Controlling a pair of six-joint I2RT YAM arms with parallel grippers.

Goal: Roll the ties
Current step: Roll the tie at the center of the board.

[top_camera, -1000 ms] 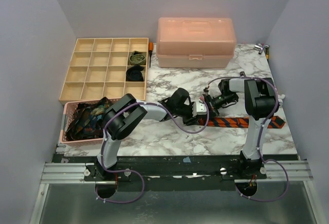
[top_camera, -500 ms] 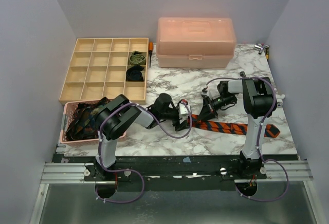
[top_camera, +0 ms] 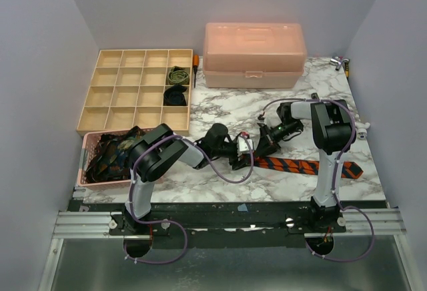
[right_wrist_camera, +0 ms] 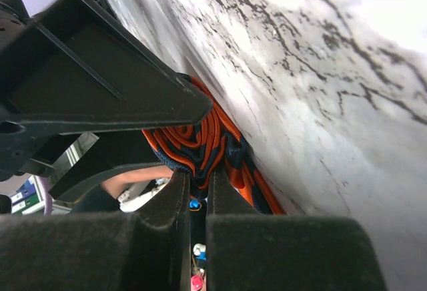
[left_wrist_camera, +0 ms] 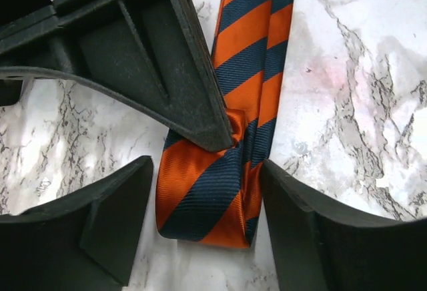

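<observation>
Tie (left_wrist_camera: 200, 204), orange-navy striped, lay flat on table (top_camera: 220, 107), near end wound into small roll. Right claw (right_wrist_camera: 195, 181) pressed together, pinching that roll. Left claw (left_wrist_camera: 207, 184) spread, one finger each side of rolled end, apparently clear of cloth; probably set to steady or take over grip. Rest of tie ran rightward, unrolled. Rolling judged under way.

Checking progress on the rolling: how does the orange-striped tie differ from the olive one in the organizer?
The striped tie is orange and navy; the olive tie is green. The striped tie lies stretched along the table, one end rolled up; the olive tie sits coiled in an organizer compartment. Both are neckties.
</observation>
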